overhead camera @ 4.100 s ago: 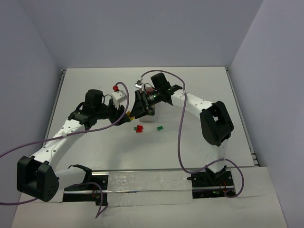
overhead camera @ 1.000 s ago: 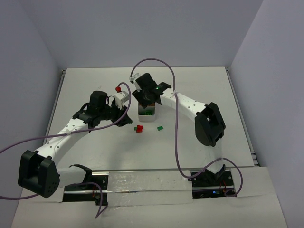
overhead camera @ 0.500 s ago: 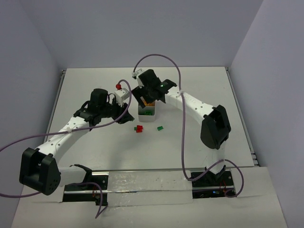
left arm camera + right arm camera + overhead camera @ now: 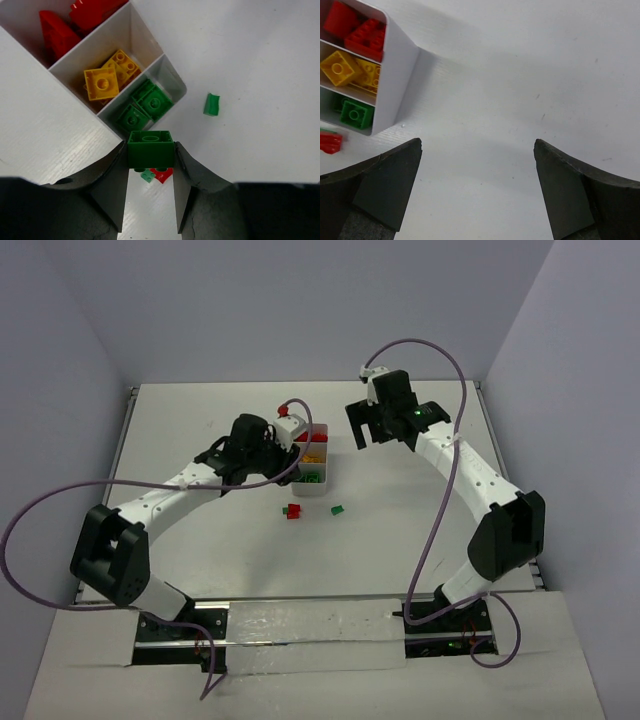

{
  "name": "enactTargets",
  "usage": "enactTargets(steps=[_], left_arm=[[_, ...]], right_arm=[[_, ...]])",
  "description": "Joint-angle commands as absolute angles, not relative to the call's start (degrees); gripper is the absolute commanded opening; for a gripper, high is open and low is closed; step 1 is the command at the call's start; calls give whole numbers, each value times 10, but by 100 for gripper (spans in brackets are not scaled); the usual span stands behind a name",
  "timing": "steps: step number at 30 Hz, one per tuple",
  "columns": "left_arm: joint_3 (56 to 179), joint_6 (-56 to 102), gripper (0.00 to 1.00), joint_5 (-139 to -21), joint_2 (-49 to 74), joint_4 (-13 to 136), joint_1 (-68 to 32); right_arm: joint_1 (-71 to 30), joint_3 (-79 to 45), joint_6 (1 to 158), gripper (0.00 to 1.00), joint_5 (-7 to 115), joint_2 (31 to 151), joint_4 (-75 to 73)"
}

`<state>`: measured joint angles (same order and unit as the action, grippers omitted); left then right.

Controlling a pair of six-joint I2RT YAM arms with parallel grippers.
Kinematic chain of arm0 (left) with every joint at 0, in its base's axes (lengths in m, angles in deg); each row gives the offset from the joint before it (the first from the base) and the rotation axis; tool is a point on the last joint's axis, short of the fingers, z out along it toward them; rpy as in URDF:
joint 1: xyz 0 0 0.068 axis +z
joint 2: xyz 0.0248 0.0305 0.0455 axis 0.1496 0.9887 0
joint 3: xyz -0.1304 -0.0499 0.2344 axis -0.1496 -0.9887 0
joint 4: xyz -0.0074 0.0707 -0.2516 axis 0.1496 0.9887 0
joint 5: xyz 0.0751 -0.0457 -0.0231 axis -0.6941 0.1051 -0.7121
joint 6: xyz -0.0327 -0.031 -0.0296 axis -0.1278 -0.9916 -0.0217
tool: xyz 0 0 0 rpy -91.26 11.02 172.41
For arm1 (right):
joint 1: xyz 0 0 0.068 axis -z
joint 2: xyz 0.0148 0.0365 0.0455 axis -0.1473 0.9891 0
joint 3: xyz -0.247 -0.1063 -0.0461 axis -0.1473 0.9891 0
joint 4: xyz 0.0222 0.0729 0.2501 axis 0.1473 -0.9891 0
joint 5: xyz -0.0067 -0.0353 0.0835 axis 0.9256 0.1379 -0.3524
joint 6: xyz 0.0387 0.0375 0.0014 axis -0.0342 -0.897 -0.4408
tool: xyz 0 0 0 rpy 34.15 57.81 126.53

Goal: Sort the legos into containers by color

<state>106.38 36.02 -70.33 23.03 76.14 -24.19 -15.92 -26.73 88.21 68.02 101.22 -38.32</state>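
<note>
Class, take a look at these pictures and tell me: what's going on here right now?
Two robot arms are sorting bricks by colour into a white three-part tray, with red, yellow and green kept apart. The left gripper grips a green brick close by the tray's green end. The right gripper hangs open and empty over the table, right of the tray. A red-and-green stack and a small green piece lie unsorted.

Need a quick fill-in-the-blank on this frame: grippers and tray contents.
The left gripper is shut on a small ___ plastic brick.
The middle compartment of the white three-compartment plastic tray holds ___ bricks.
The right gripper stands open, holding ___.
Missing: green; yellow; nothing.
</note>
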Motion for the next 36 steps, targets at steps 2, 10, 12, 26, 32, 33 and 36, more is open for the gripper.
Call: enactTargets(steps=[2,10,12,26,32,33,36], left_arm=[[1117,349,3,-779,262,736,-252],[1156,326,8,-785,315,750,-255],[1158,327,10,-785,320,751,-256],[1171,325,51,-783,337,767,-256],[1186,325,63,-781,328,779,-257],[1199,325,63,-782,326,785,-257],[1234,323,63,-778,310,823,-255]], right_arm=[[-139,-242,873,100,665,966,-376],[-138,-246,872,100,654,972,-380],[-139,-246,872,100,654,973,-380],[-139,-250,871,100,648,982,-381],[-139,-236,876,100,650,977,-378],[-139,-234,879,100,649,975,-378],[-139,-217,901,99,630,964,-380]])
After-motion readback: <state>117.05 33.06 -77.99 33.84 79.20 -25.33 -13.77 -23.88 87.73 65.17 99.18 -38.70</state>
